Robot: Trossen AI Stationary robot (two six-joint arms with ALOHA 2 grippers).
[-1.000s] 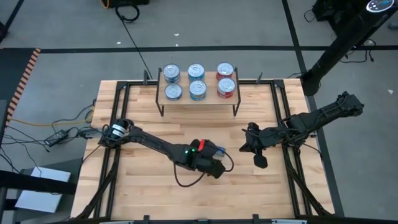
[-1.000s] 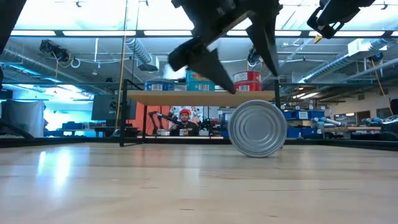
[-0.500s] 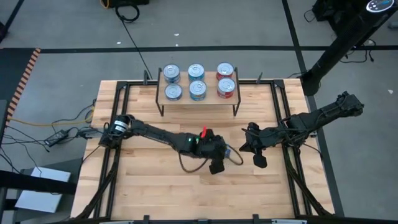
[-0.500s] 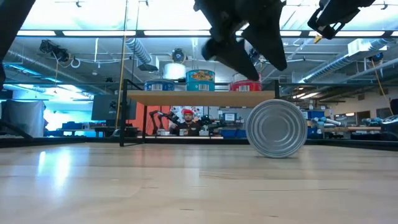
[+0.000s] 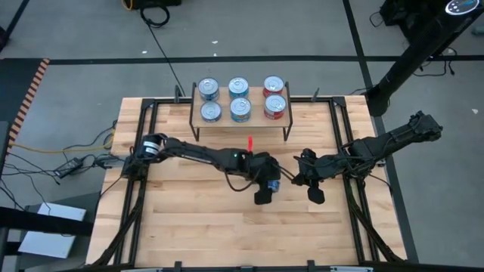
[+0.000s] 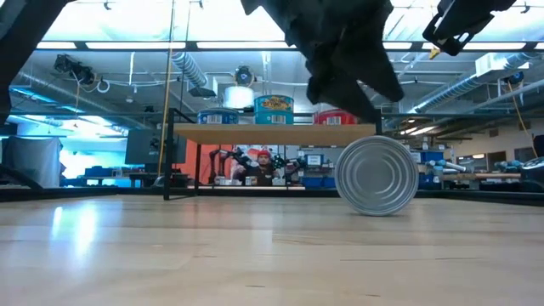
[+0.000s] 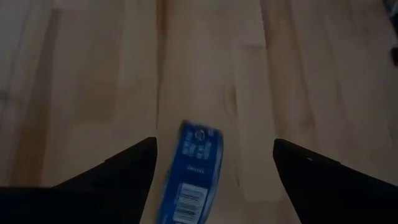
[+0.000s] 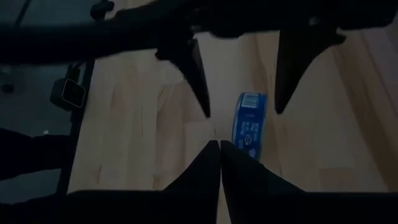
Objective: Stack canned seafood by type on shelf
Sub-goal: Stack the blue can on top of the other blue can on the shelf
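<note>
We can't really read anything here; the blue can (image 7: pixel 191 180) has a label with what might be a barcode, but it's too blurry.

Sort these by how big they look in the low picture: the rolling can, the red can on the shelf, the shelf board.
1. Shelf board, widest.
2. Rolling can, though it sits nearer the camera.
3. Red can, partly hidden by the arm.

The left gripper (image 5: pixel 267 189) has swung right over the apparently rolled can (image 6: pixel 376 176).

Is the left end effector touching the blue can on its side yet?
Apart. Left wrist view: the can lies between the open left end effector's fingers, bare wood either side.
</note>
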